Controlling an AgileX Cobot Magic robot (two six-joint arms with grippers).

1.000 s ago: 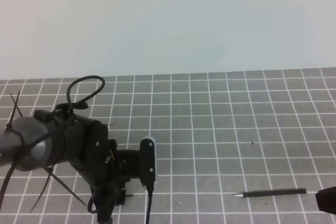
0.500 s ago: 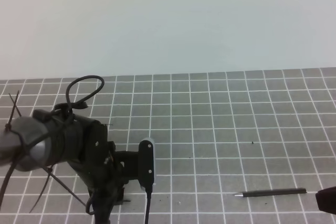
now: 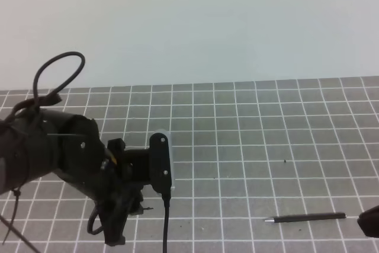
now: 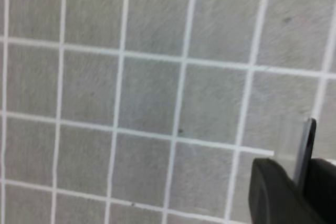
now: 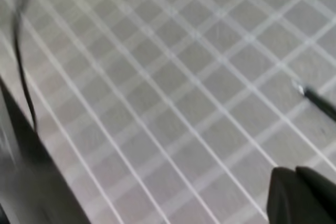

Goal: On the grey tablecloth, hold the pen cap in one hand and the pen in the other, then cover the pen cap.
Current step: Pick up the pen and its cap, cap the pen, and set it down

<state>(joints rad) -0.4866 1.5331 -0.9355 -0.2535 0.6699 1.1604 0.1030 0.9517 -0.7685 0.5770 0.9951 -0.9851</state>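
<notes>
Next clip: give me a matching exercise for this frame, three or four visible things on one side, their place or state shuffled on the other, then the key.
Things:
1. the pen
2. the left arm
3. the right gripper
4. the grey tablecloth

Places or states:
A. only a dark corner showing at the right edge of the exterior high view
B. lying flat, silver tip pointing left
C. printed with thin white grid lines
D. raised above the left side of the cloth, with a looped cable on top

Pairs: 1-B, 2-D, 3-A, 4-C
</notes>
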